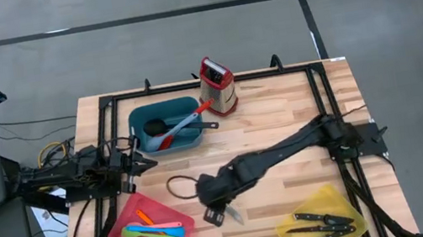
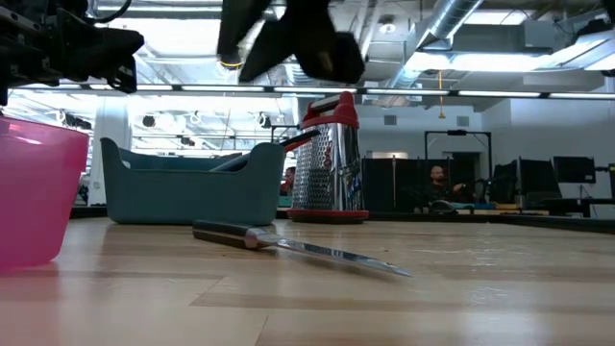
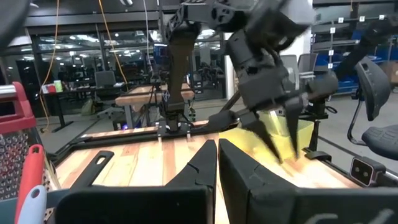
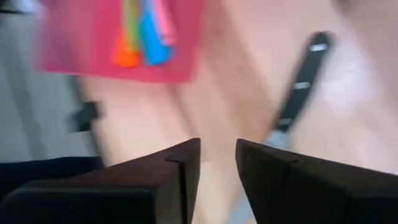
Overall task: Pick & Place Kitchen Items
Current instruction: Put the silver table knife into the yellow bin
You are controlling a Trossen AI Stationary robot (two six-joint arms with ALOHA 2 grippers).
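Two arms in frame. My right gripper (image 1: 220, 214) hangs over the front-middle of the table (image 1: 279, 116), just above a black-handled steel knife (image 2: 288, 242) lying flat on the wood; fingers (image 4: 180, 168) parted by a narrow gap, nothing between them, knife not touched. My left gripper (image 3: 217, 149) sits at the table's left edge beside the teal tray (image 1: 184, 106), fingers pressed together, empty. Teal tray holds the black ladle (image 1: 153, 128), a red spoon (image 1: 176, 134) and a grey-blue spoon (image 1: 195, 121). Red tray (image 1: 130, 225) at front left holds the small pink, green, blue and orange utensils (image 1: 157, 229). Yellow tray (image 1: 331, 202) at front right holds more black-handled knives (image 1: 320, 222). Box grater (image 1: 218, 88) with red top stands upright just right of the teal tray. No readable labels or writing on any item.
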